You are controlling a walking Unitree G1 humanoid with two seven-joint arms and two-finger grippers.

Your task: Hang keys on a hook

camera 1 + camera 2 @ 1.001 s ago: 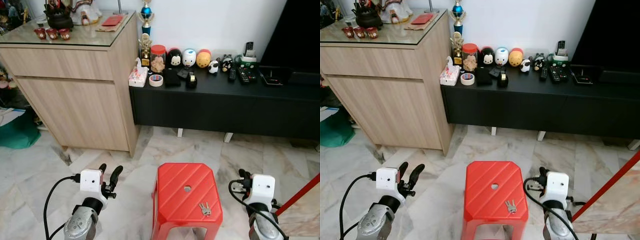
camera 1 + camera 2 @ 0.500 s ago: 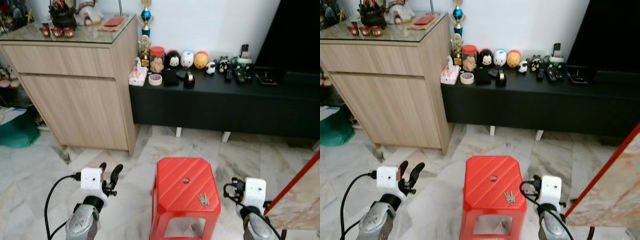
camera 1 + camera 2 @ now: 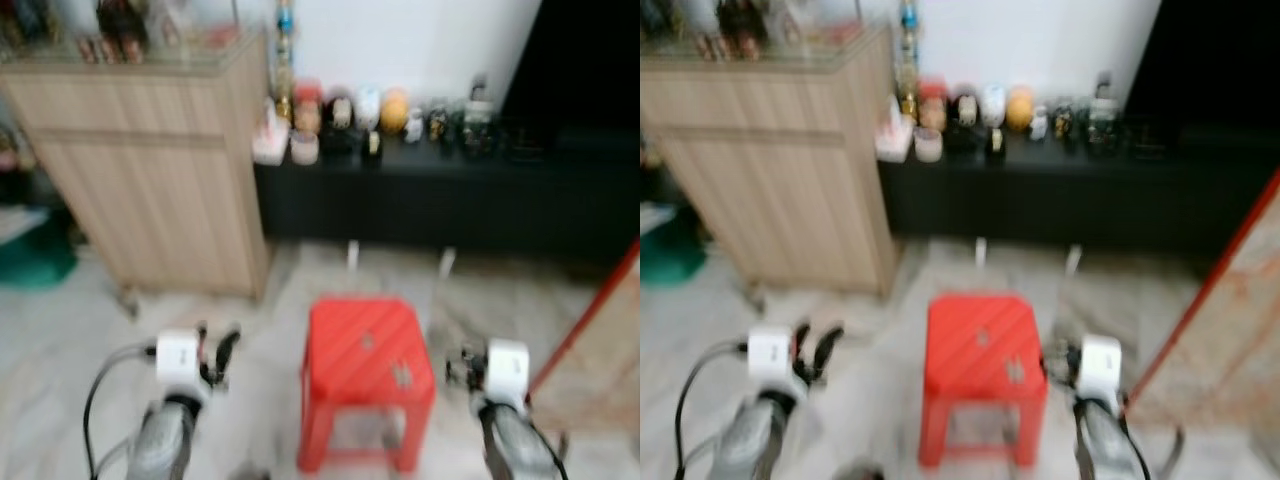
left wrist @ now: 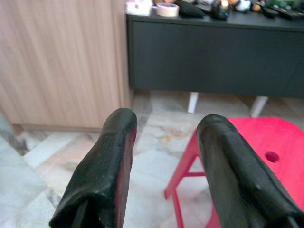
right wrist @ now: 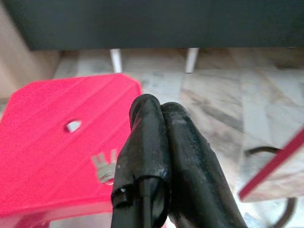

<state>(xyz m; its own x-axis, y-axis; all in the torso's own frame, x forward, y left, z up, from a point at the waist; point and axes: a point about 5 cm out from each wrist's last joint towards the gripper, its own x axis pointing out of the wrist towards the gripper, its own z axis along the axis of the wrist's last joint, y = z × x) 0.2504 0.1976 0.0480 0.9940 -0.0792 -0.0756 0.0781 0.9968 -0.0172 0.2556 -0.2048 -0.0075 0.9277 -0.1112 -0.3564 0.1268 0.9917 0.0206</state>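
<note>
Small silver metal keys (image 5: pixel 105 165) lie flat on red plastic stool (image 5: pixel 42 156): light, rigid, slippery; pinch at ring. Right gripper (image 5: pixel 159 111) pressed together, left gripper (image 4: pixel 166 124) spread, both empty.

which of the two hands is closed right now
The right hand: its two black fingers are pressed together, close to the keys on the red stool. The left hand shows a wide gap between its fingers.
</note>
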